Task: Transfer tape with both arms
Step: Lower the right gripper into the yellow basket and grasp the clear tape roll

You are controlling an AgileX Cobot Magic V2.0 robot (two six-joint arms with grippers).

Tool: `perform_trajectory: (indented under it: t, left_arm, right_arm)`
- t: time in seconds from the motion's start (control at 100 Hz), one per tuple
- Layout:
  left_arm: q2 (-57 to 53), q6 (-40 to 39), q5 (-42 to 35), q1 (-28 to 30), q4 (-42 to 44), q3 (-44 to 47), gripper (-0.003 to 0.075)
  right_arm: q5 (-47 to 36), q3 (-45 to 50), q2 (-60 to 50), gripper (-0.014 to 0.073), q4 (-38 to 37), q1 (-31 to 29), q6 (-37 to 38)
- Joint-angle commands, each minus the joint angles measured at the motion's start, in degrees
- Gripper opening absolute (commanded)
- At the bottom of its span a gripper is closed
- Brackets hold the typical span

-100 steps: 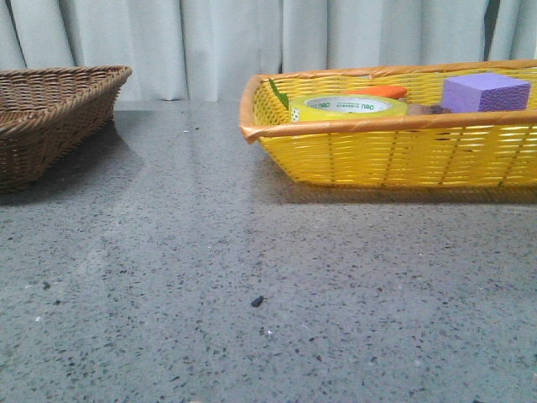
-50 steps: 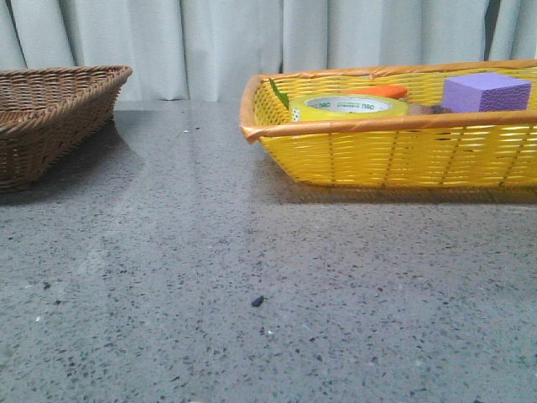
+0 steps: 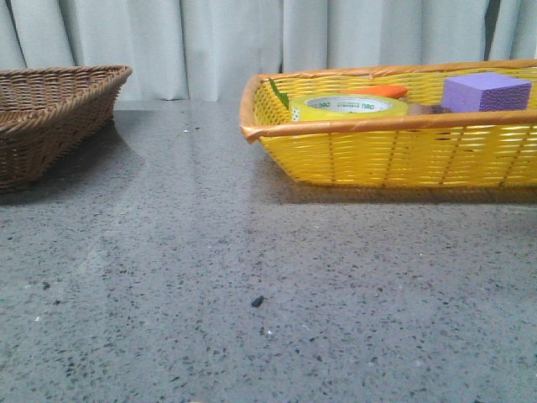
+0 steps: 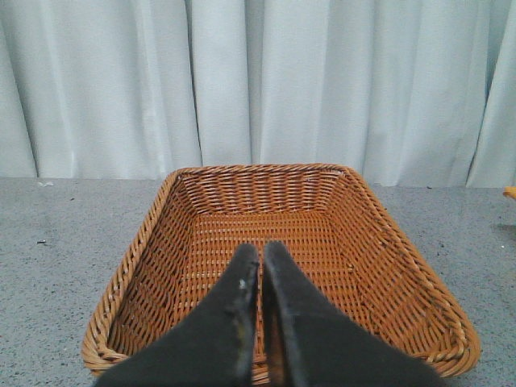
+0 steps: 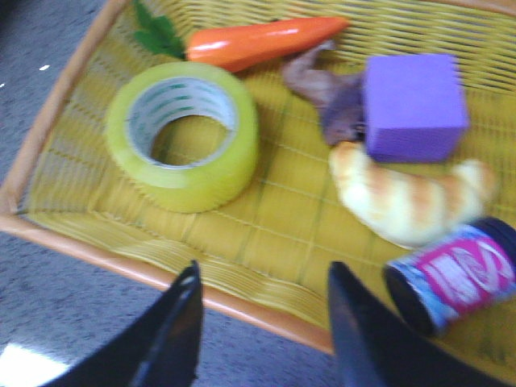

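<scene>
The tape is lying flat in the yellow basket, right gripper hovering spread; left gripper is staying clenched, empty

Glossy translucent yellow film on the tape, wound on a white paper-like core. Woven yellow plastic in the basket around it; matt purple foam in the block beside. Polished speckled stone for the table, brown wicker for the other basket.

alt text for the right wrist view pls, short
The right gripper, jaws open, hovers over the near rim of a yellow basket holding the tape lying flat, a toy carrot, a purple block, a croissant and a small can.
</scene>
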Motion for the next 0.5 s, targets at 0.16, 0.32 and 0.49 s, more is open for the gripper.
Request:
perform_trajectory:
  t: [0.16,0.32,0.49]
  left_arm:
    - [0.9,-0.37,-4.57,-0.48,-0.44,-2.14,-0.002]
    - [0.9,-0.37,-4.57,-0.48,-0.44,-2.14,-0.0021]
    - [0.9,-0.37,-4.47,-0.48,-0.44,-2.14,-0.0021]
  right_arm:
    - [-0.5,-11.82,11.35,0.0405,0.33,8.2,-0.74]
    - [3.02,-17.96,19.15,0.0404,0.22,11.38,-0.74]
    - [7.1,-24.51,26.9,0.0404,0.01,13.4,-0.83]
